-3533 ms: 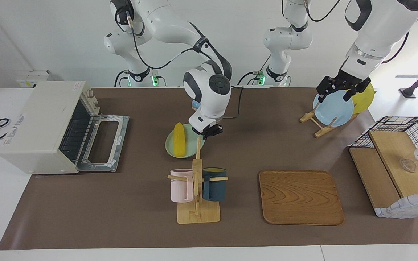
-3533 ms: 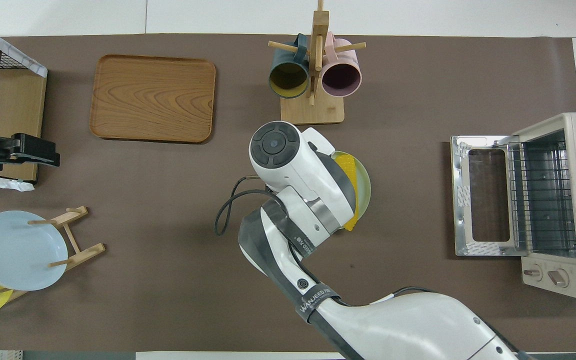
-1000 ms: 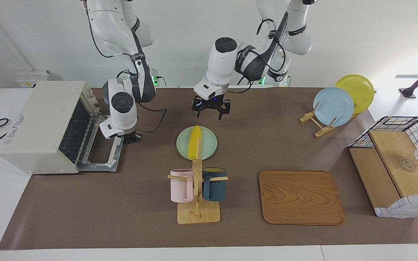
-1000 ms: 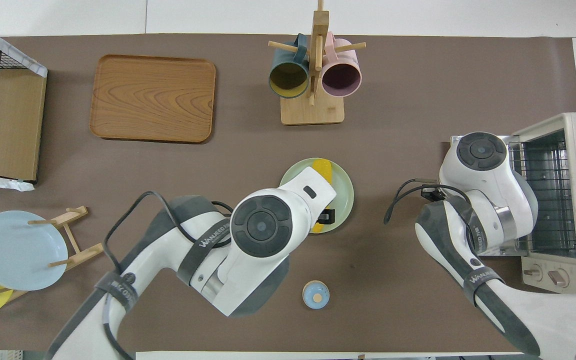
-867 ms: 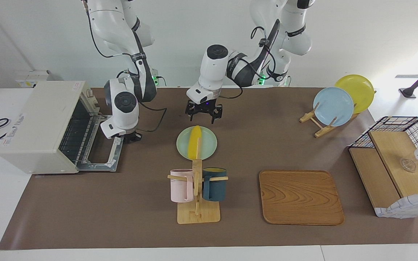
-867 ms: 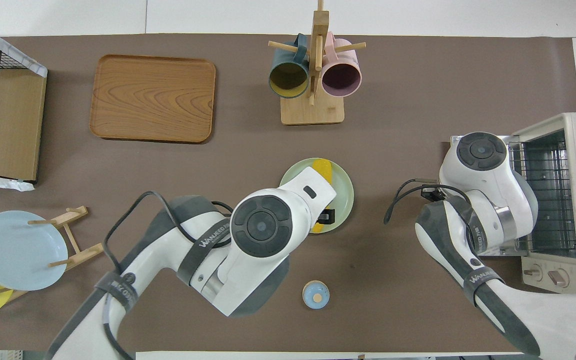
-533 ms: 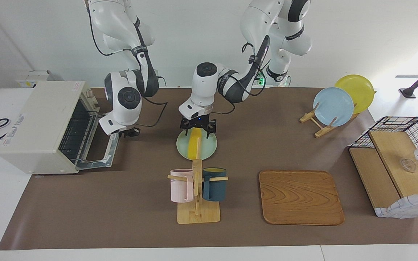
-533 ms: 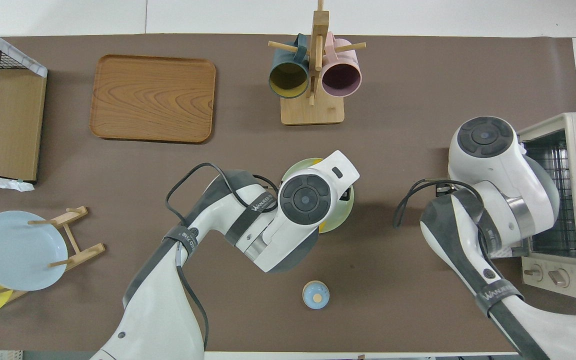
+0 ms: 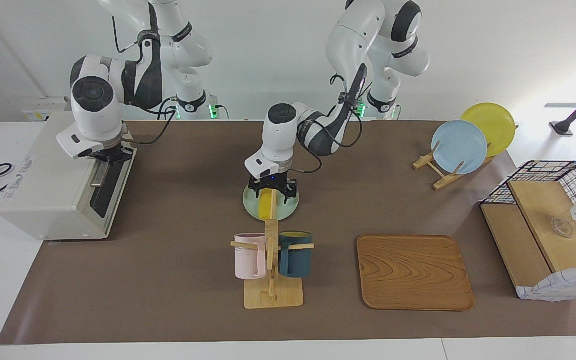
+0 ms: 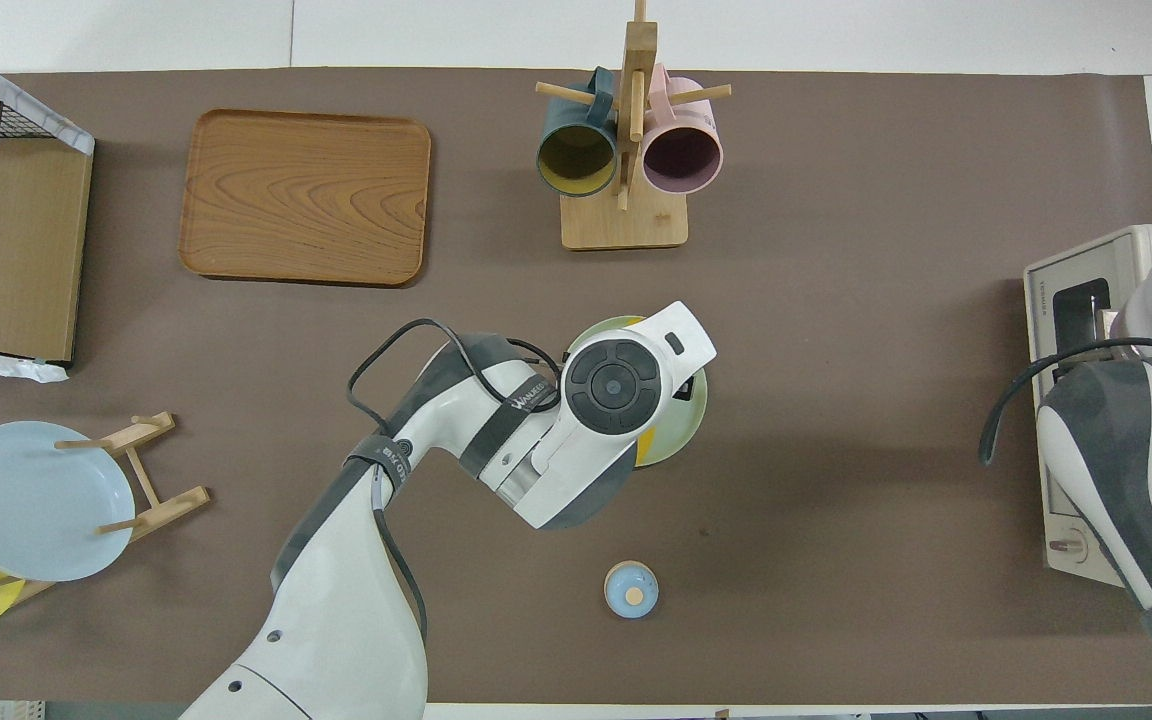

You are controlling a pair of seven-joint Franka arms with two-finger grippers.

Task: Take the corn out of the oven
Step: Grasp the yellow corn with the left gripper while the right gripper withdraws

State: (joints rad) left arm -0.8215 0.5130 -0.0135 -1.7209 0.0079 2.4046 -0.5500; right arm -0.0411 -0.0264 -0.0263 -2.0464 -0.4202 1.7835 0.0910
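Yellow corn (image 9: pixel 268 202): one; oven (image 9: pixel 53 175): one.

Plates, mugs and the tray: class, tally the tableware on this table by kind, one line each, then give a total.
Plates: 3: pale green under the corn, blue, yellow, the last two on a rack.
Mugs: 2: pink, dark blue.
Wooden tray: 1.
Total: 6

Table (image 9: pixel 178 280): oven (image 9: pixel 48 180), plate (image 9: pixel 288 206), tray (image 9: pixel 414 272), mug rack (image 9: pixel 273 292)

Glossy wooden tray (image 9: pixel 414 272), matt brown table cover (image 9: pixel 178 260), wire-and-wood basket shelf (image 9: pixel 548 220)
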